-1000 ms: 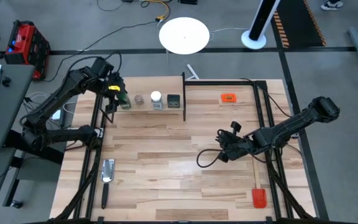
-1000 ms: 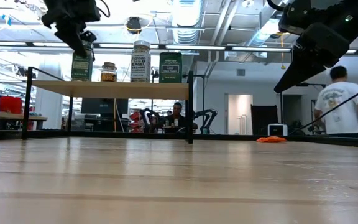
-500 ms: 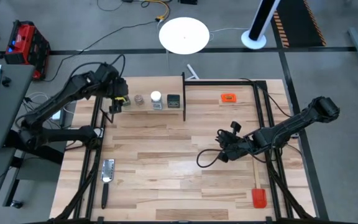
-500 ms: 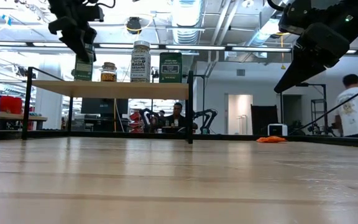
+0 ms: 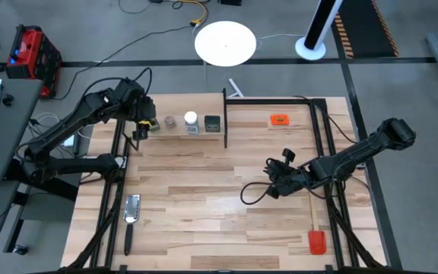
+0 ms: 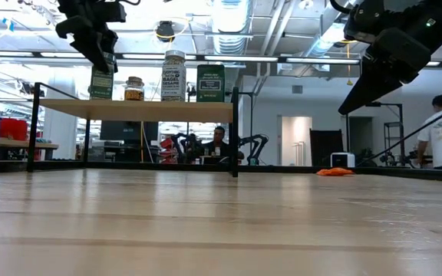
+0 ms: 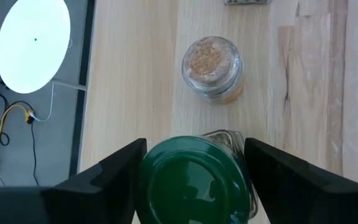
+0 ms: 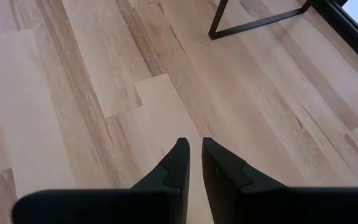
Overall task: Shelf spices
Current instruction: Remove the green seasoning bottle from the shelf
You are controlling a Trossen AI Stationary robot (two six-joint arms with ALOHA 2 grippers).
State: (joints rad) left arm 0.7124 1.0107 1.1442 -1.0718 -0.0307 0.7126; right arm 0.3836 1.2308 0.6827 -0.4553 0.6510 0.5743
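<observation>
Now your green-lidded jar stands on the shelf at the left end of the row, and the left gripper sits spread wide around it, one finger on each side with a gap showing between finger and lid. A second ago that gripper was already at the shelf over the jar, its fingers a little closer together; half a second ago it was settling over the plank; since then it has barely moved in the high view, only its fingers have parted. You can take that as the jar being released.

Next to it in the row stand the brownish jar, the clear jar with white lid and the black cube-like tin, all upright on the light-wood plank in the low view. So all four spices look shelved, and the task seems very nearly done.

What is left for you, I judge, is a clean retreat: lift the left gripper straight up so a finger does not catch the green lid or nudge the brownish jar just beside it.

Your right gripper waits well apart over bare table right of centre, its fingers almost together and holding nothing. It has not shifted over the last second.
</observation>
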